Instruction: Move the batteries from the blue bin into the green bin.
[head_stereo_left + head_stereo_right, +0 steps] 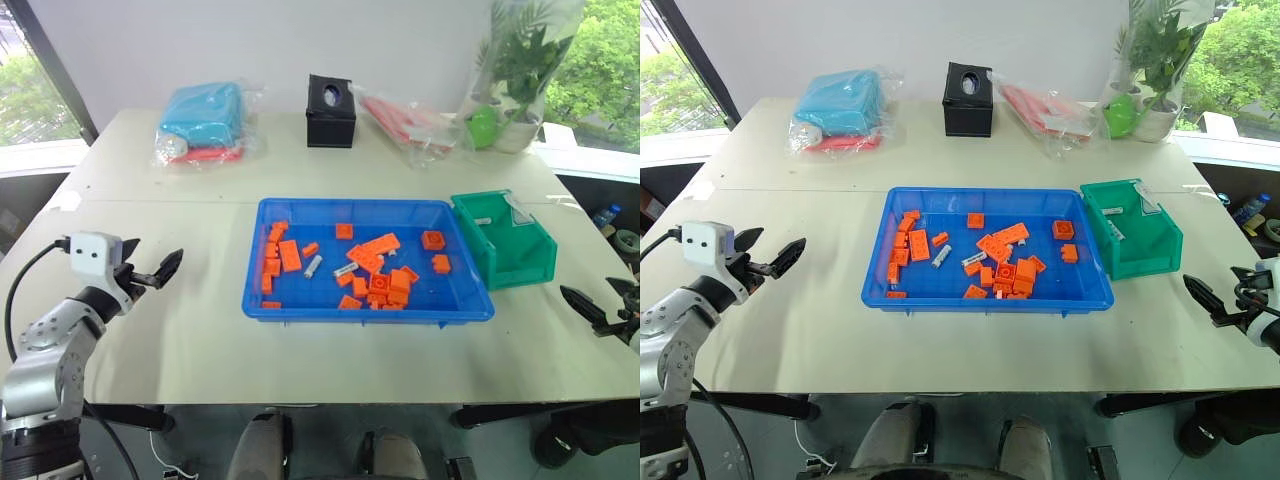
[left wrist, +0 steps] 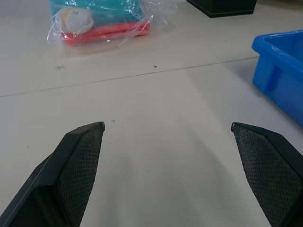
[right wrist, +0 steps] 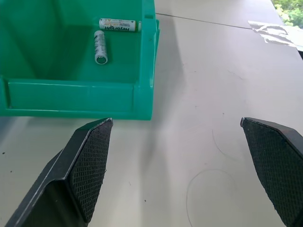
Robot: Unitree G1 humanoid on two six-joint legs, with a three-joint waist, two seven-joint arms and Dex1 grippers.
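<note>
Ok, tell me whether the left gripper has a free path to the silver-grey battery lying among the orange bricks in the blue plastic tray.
Probably yes. The left gripper stands open beside the blue plastic tray, bare table between them. The silver-grey battery lies in a gap among the orange bricks, which crowd it somewhat.

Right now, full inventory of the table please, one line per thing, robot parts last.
table: one, off-white, under everything
blue bin: one, bright blue, table centre
orange bricks: many, scattered inside the blue bin
batteries in blue bin: two visible, silver-grey, among the bricks
green bin: one, touching the blue bin's right side
batteries in green bin: two, silver-grey, on its floor
black box: one, far centre
bagged bundle: one, light blue and red, far left
clear bag: one, red contents, far right
plant: one, green, far right corner
left gripper: open, empty, left of the blue bin
right gripper: open, empty, near the green bin
</note>
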